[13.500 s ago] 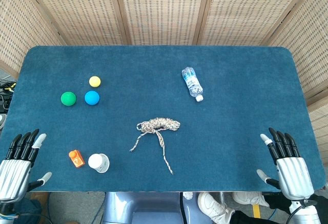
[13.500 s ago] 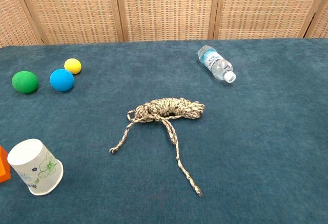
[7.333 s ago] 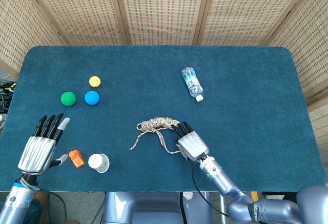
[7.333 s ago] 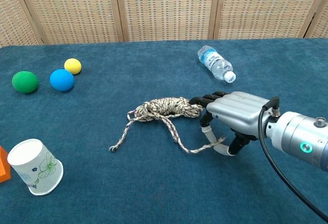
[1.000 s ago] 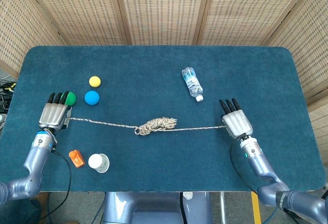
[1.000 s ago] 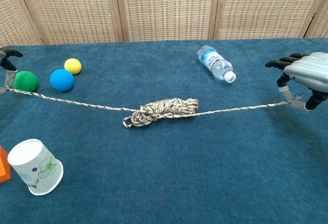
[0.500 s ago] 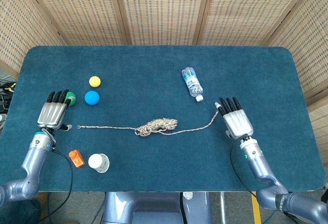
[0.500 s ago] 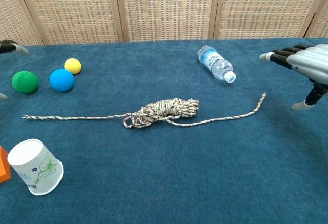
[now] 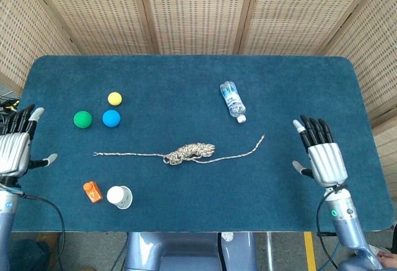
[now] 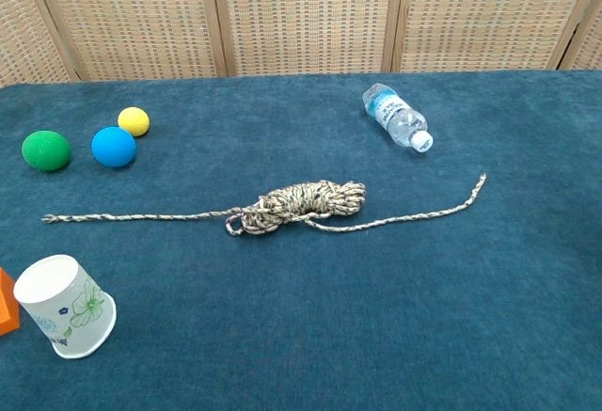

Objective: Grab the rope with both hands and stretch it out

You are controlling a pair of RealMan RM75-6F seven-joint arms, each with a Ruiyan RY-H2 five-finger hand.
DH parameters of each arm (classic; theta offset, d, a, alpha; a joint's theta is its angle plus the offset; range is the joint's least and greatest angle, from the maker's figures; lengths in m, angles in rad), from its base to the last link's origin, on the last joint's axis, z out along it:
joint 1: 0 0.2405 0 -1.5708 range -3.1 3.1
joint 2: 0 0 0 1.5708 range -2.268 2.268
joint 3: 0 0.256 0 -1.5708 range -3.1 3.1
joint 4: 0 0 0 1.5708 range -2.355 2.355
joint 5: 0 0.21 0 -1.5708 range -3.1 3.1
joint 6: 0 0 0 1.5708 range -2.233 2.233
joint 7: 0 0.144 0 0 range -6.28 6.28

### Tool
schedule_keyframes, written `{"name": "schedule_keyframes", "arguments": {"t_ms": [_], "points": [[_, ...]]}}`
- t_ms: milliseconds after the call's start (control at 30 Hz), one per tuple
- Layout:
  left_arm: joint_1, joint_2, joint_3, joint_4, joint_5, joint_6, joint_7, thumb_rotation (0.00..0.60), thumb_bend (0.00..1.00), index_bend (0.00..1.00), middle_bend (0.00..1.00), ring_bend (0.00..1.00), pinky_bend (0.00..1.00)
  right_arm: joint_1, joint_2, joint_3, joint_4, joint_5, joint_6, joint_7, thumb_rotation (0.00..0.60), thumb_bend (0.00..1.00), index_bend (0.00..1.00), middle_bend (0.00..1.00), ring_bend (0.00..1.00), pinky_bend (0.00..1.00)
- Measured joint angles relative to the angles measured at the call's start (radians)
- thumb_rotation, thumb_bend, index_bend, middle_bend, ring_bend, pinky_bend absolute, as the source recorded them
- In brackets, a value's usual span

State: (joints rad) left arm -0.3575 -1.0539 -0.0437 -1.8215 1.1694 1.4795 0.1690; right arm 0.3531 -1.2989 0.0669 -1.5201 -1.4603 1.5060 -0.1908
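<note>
The speckled rope (image 9: 189, 152) (image 10: 301, 202) lies on the blue table, a coiled bundle in the middle with one loose end reaching left and the other curving right. Nothing touches it. My left hand (image 9: 15, 148) hovers at the table's left edge with fingers spread and nothing in it, well clear of the rope's left end. At the right side my right hand (image 9: 322, 157) is also spread wide and holds nothing, apart from the rope's right end. Neither hand shows in the chest view.
A small water bottle (image 9: 232, 101) lies behind the rope to the right. Green (image 9: 82, 119), blue (image 9: 111, 118) and yellow (image 9: 115, 98) balls sit at the left. A paper cup (image 9: 120, 196) turned upside down and an orange block (image 9: 92, 191) lie near the front left edge.
Both hands have drawn back outward and toward the table's front, away from the rope ends. The rope lies slack where it was let go half a second ago.
</note>
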Motion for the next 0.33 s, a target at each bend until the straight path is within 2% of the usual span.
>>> {"name": "schedule_keyframes", "arguments": {"t_ms": [133,333], "points": [[0.097,0.017,0.059,-0.064,0.078,0.095,-0.001,0.600,0.00,0.00,0.00,0.00,0.00,-0.065,0.011,-0.025,-0.004,-0.033,0.080,0.030,0.600,0.00,0.00,0.00,0.00,0.00],[0.178,-0.001,0.117,-0.085,0.205,0.171,0.036,0.600,0.00,0.00,0.00,0.00,0.00,-0.147,0.027,-0.058,-0.021,-0.111,0.192,0.029,0.600,0.00,0.00,0.00,0.00,0.00]]}}
